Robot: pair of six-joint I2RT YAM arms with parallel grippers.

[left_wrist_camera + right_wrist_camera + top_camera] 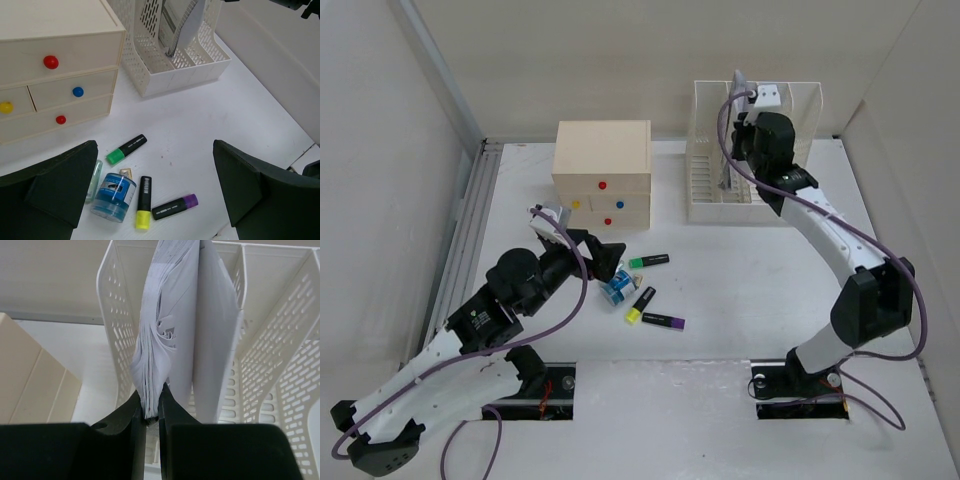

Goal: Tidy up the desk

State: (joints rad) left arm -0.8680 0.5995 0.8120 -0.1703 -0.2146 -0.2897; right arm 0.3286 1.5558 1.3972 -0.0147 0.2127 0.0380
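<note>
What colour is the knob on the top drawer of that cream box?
That round knob is red, clearest in the left wrist view.

I count three highlighters lying near the middle of the desk (740,300): one green-capped (126,149), one yellow-capped (144,202), one purple-capped (175,206). Among them are one blue round container (113,196), one pale translucent tube (93,181) and one small tan piece (126,172) I can't make out. Toward the far edge I count one drawer box (55,30) with four drawers and four knobs: two red (50,62) (60,119), one blue (77,91), one yellow (5,107). There is one slotted file rack (150,82) and one sheaf of paper (170,340).
</note>
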